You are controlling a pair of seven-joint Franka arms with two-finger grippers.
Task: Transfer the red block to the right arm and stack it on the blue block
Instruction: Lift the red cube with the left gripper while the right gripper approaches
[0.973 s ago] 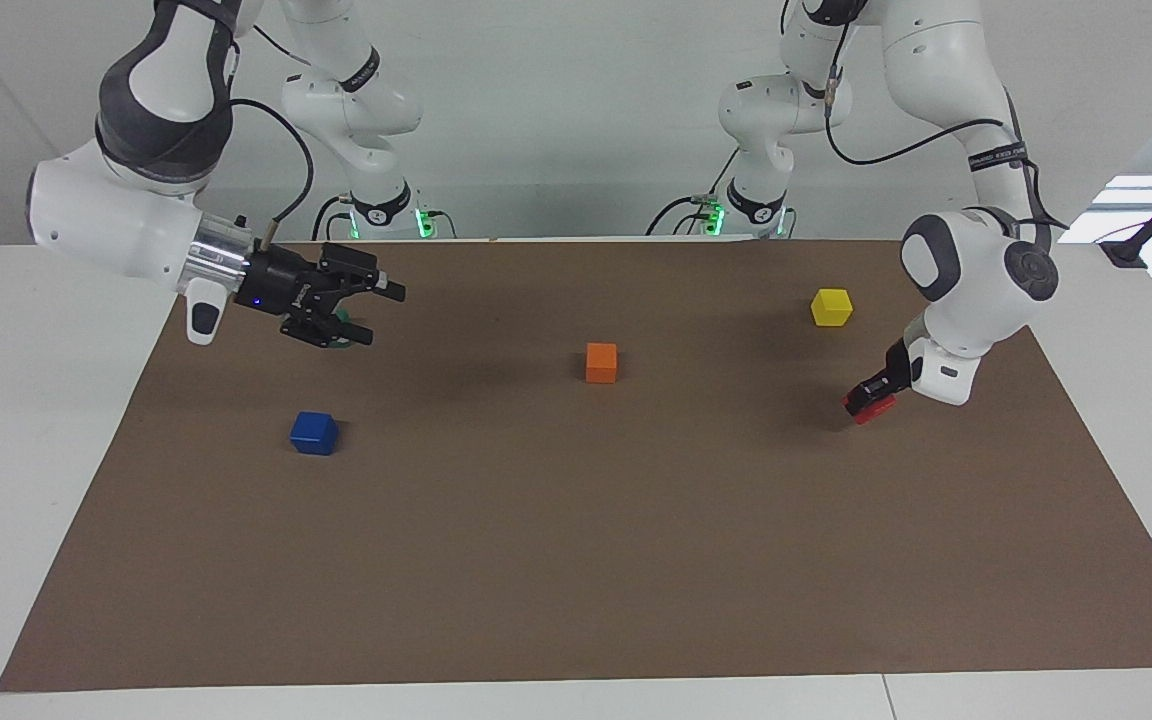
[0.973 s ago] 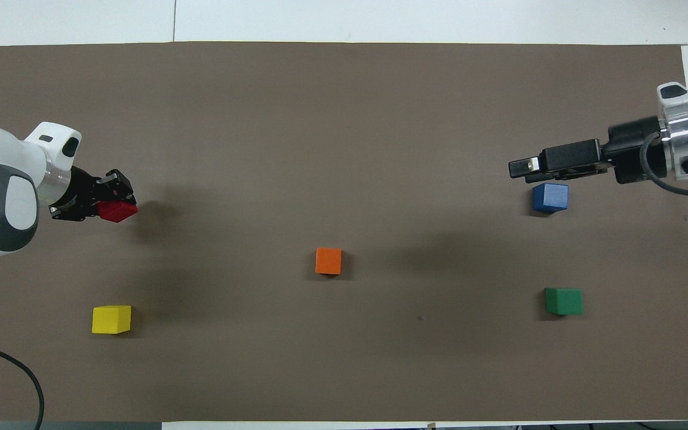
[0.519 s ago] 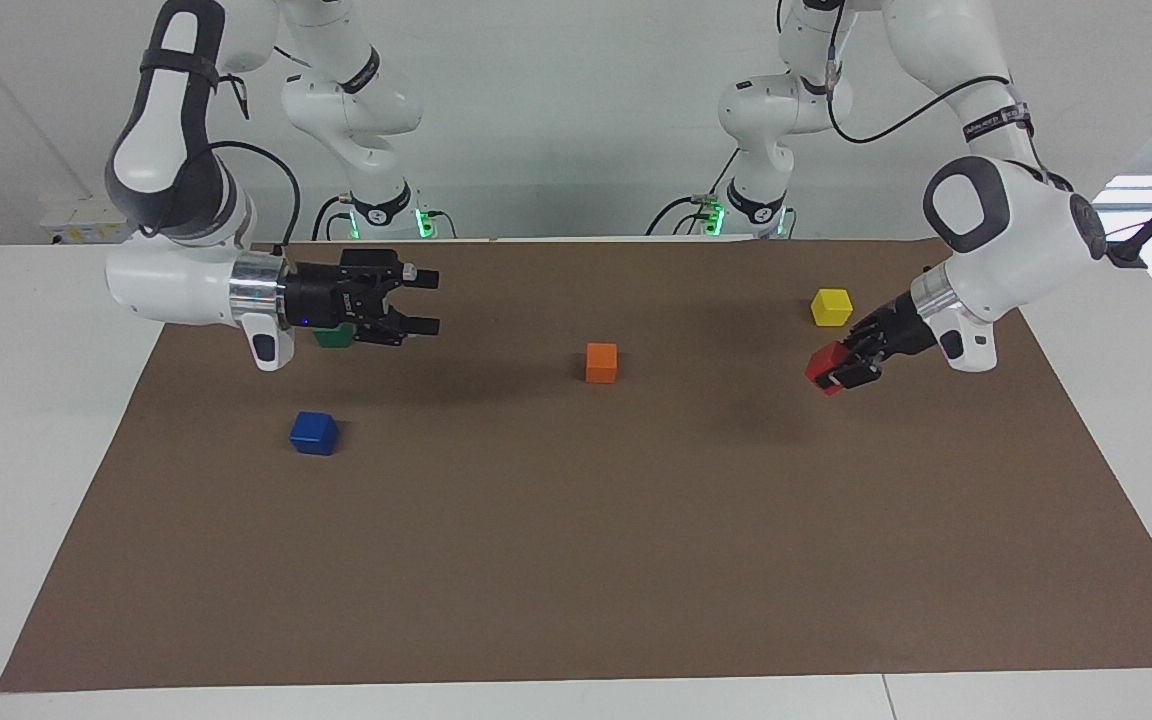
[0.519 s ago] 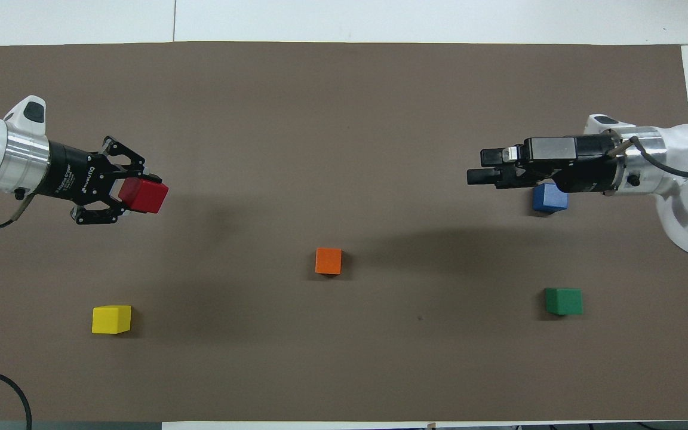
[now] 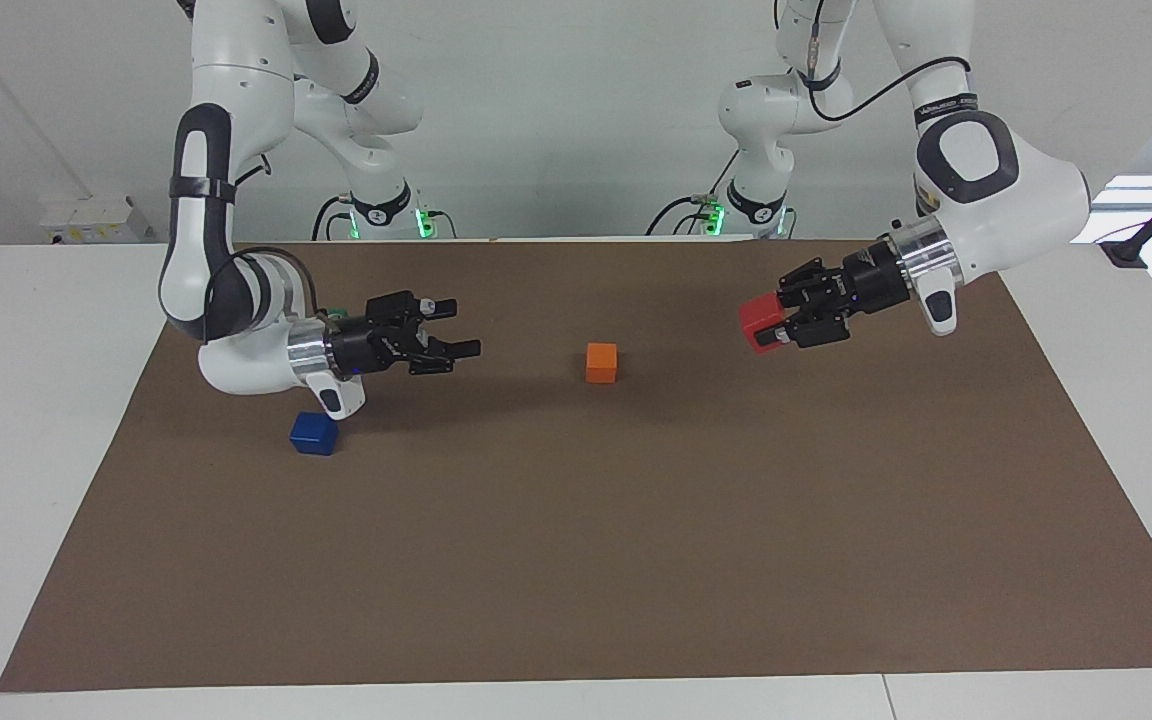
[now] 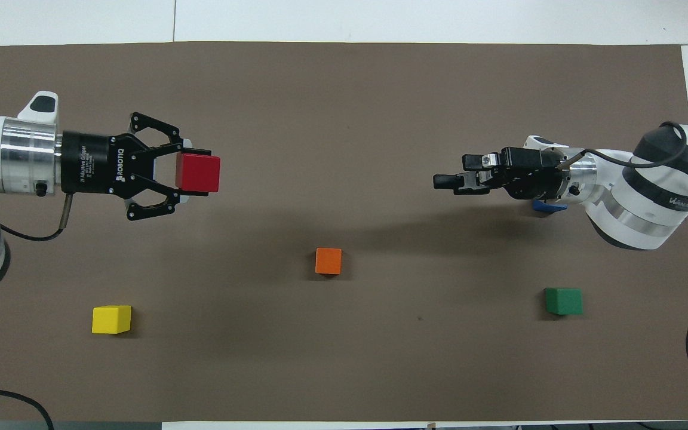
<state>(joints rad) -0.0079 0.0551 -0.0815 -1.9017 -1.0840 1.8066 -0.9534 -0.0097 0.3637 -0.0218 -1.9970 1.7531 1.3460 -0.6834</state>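
Overhead view: left gripper (image 6: 192, 173) clamps the tilted red block (image 6: 199, 173), aimed at the spread-fingered right gripper (image 6: 448, 181).

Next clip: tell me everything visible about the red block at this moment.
The red block is a small cube with a smooth, slightly glossy surface, the same size as the other cubes on the table. It is off the table, clamped between the fingertips of the left gripper, which points sideways toward the middle of the table. The cube sticks out past the fingertips, its faces tilted. It hangs over bare brown mat toward the left arm's end of the table. Nothing but the gripper touches it.
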